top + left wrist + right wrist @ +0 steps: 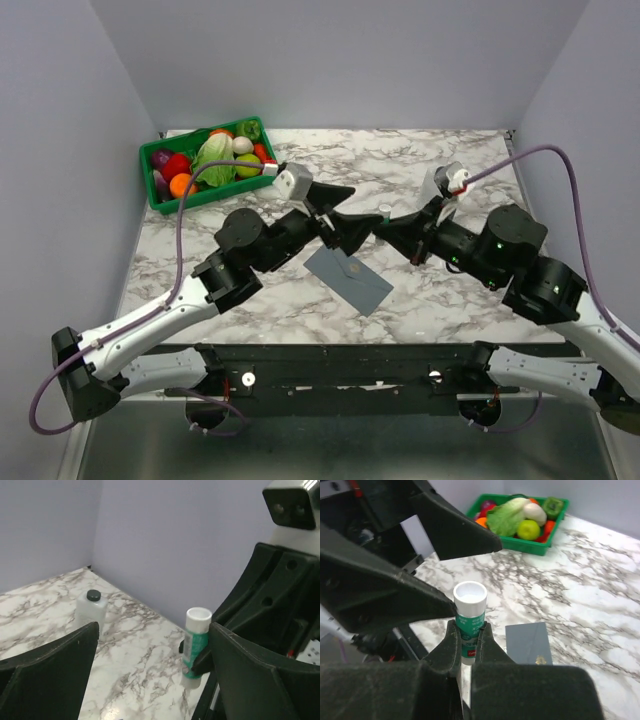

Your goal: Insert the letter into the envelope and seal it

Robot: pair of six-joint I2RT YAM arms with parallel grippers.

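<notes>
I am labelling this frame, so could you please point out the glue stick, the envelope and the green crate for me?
glue stick (470, 622): right wrist view, on its green label.
envelope (350, 280): top external view, middle of its grey face.
green crate (230, 187): top external view, on its near wall.

A slate-grey envelope (350, 280) lies flat mid-bench (440, 160) on white marble; a green tray (530, 546) of vegetables (512, 516) occupies the far-left corner.

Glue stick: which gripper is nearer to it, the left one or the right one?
Right. The right gripper is shut on the glue stick, holding it upright. The left gripper is open right beside the stick, not gripping it.
</notes>
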